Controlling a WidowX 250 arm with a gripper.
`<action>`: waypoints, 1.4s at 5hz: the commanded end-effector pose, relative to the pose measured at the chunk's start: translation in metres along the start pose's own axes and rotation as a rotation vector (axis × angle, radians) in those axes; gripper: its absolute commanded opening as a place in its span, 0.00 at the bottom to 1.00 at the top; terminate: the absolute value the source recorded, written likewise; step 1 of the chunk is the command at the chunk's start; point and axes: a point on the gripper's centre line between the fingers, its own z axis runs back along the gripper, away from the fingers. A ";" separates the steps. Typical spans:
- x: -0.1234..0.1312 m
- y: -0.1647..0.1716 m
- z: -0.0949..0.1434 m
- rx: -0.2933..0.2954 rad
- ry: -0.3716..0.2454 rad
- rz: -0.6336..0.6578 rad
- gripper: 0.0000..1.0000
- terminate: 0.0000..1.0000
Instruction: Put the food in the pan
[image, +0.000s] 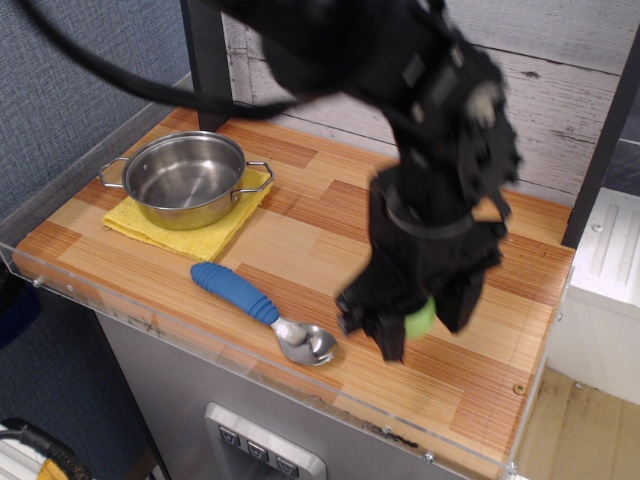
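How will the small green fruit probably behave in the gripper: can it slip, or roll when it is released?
The green fruit looks smooth and rounded, so it may slip between the fingers of the gripper. It seems small and plastic, probably light. Released on the wooden counter it would likely roll; the pan has walls that should stop it.

The arm (430, 150) and its gripper (415, 320) are smeared with motion blur, so the finger edges cannot be made out. A good part of the green food (421, 318) shows between them. The arm's upper part runs off the top edge.
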 end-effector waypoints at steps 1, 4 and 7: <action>0.031 0.013 0.055 -0.120 -0.034 0.048 0.00 0.00; 0.097 0.041 0.072 -0.104 -0.090 0.162 0.00 0.00; 0.168 0.059 0.055 -0.054 -0.139 0.302 0.00 0.00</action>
